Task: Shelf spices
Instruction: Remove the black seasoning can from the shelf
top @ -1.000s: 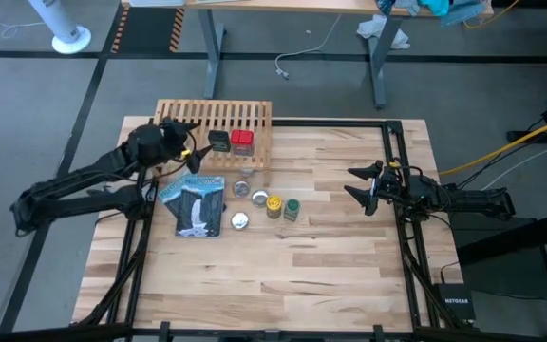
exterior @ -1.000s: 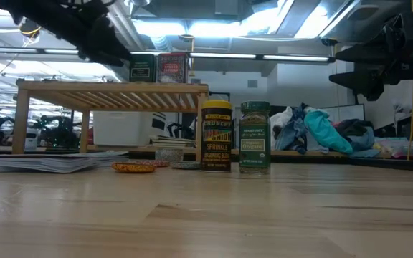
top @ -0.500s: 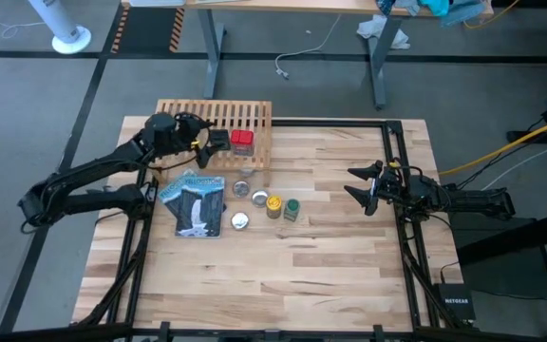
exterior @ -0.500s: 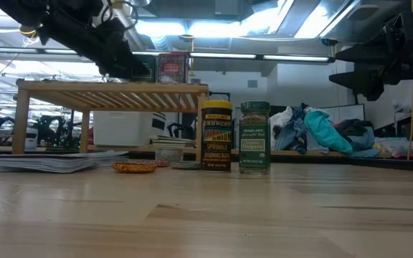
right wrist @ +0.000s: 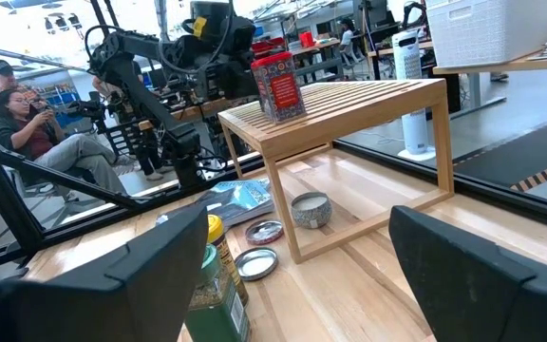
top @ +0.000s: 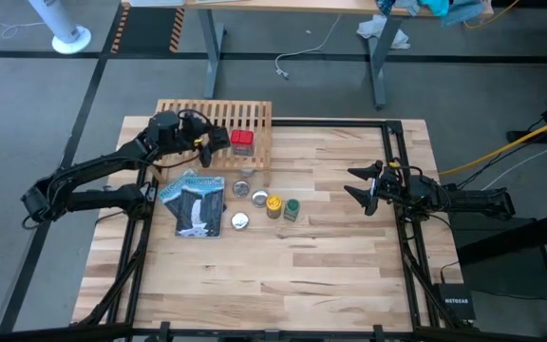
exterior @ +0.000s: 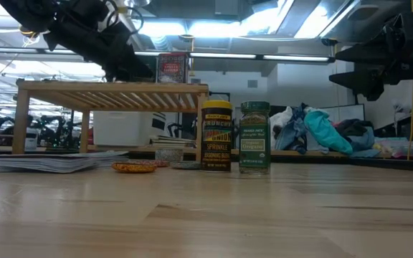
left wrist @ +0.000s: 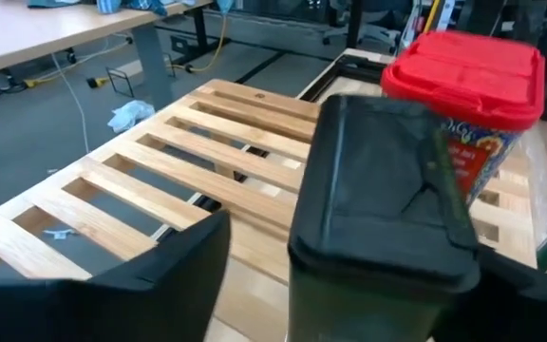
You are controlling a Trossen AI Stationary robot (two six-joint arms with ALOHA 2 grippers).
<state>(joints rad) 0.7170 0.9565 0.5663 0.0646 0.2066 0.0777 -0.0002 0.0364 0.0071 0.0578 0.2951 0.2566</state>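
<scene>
The black boxy tin (left wrist: 378,209) stands upright on the slatted shelf (top: 183,114), beside the red boxy tin (top: 242,142). My left gripper (top: 212,138) is open and reaches in level from the table's left, one finger on each side of the black tin (top: 221,142). In the low view my left gripper (exterior: 124,61) hides that tin. The yellow-capped jar (top: 273,204) and green-capped jar (top: 292,209) stand on the tabletop in front of the shelf. My right gripper (top: 361,185) waits open above the table's right part. My left gripper (left wrist: 354,256) stands open around the black tin's lower body. A clear gap shows between one finger (left wrist: 160,275) and the tin's side. Whether the other finger (left wrist: 530,294) touches the tin, I cannot tell.
A flat blue-and-white packet (top: 196,201) lies near the shelf's left front leg. Small silvery round tins (top: 242,188) and lids lie between the packet and the jars. The table's near half and middle right are bare wood. People sit beyond the table in the right wrist view (right wrist: 27,123).
My left gripper has moved across the shelf toward the table's right, from just left of the black tin to around it, and now has a finger on each side of the tin. In the low view it now covers the tin. The red tin and jars have stayed put.
</scene>
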